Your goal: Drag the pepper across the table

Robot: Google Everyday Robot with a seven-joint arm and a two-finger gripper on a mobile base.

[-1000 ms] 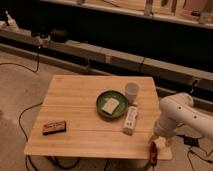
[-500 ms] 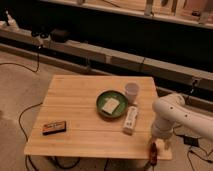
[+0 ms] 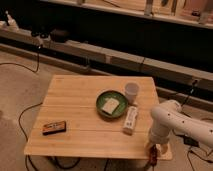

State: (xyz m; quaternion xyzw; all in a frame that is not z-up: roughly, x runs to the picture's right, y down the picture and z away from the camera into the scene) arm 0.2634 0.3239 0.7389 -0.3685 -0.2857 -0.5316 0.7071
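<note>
The pepper [image 3: 153, 158] is a small slim red thing at the front right corner of the light wooden table [image 3: 80, 102], at or just over its front edge. My gripper [image 3: 152, 149] hangs from the white arm [image 3: 172, 122] and is right above the pepper, at that corner. I cannot tell whether it touches the pepper.
A green bowl [image 3: 111, 104] with a pale piece in it sits mid-table. A white cup [image 3: 131, 91] stands behind it on the right, and a white bottle [image 3: 130, 120] lies in front of the cup. A dark orange-labelled box [image 3: 54, 128] lies front left. Cables run on the floor.
The arm has come down a little, still over the table's right front corner. The pepper and the other things stay where they were.
</note>
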